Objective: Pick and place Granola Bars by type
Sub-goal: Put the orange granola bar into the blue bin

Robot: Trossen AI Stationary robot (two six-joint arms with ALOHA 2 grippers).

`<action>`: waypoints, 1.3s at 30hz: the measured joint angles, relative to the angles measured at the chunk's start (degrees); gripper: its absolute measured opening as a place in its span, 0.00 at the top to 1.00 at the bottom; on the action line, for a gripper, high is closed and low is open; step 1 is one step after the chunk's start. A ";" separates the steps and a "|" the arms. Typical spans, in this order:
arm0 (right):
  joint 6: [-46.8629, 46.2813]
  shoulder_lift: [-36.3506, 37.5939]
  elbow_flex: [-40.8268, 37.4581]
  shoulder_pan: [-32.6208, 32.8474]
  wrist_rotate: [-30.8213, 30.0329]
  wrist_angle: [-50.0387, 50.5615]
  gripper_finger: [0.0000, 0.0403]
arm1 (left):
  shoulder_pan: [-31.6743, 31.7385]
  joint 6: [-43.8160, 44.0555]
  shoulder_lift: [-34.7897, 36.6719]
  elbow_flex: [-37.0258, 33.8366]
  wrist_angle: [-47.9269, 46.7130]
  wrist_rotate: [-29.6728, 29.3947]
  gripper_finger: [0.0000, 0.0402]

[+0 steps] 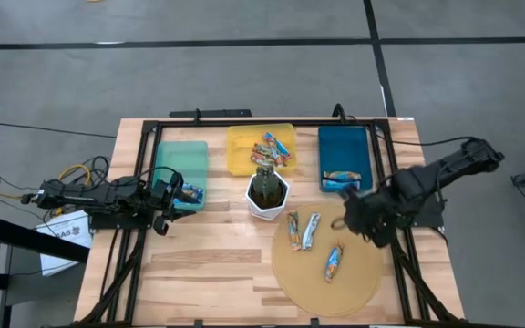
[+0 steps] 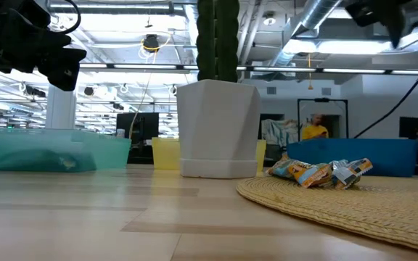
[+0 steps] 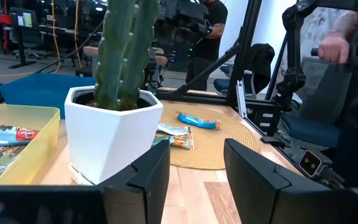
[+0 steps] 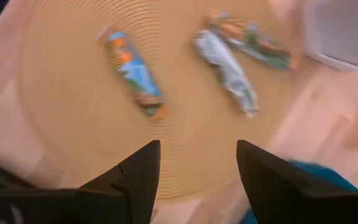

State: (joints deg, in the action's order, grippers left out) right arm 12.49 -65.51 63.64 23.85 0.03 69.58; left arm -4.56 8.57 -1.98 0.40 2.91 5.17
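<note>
Three granola bars lie on the round woven mat [image 1: 328,282]: two side by side [image 1: 293,230] [image 1: 312,230] and a blue-and-orange one [image 1: 334,262]. More bars lie in the yellow tray [image 1: 274,150], the blue tray [image 1: 342,179] and the teal tray [image 1: 192,192]. My right gripper [image 4: 197,174] hangs open above the mat's far right part [image 1: 369,219], pointing steeply down, with nothing between its fingers. The blue-and-orange bar [image 4: 135,74] and a silver bar [image 4: 225,65] show below it. My left gripper [image 3: 194,177] rests level at the table's left [image 1: 164,205], beside the teal tray, open and empty.
A white pot with a green cactus [image 1: 268,193] stands mid-table between the trays and the mat. Black frame rails [image 1: 399,264] run along the table's sides. Bare wood lies in the near left part [image 1: 199,273]. People show in the room behind [image 2: 314,130].
</note>
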 joint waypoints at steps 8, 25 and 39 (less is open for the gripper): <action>0.00 -6.22 -0.02 10.10 0.00 -1.55 0.51 | -0.02 -0.02 -0.02 0.01 0.00 0.00 0.64; 2.62 -16.55 -0.04 14.39 -0.13 -9.51 0.52 | 0.00 0.01 -0.01 0.01 0.00 0.00 0.64; 0.57 -25.03 -7.01 14.35 -0.48 -18.79 0.42 | -0.02 0.00 0.00 0.02 0.00 0.00 0.64</action>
State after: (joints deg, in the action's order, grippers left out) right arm 13.06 -90.54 56.62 38.20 -0.45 50.79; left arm -4.58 8.58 -1.98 0.42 2.92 5.17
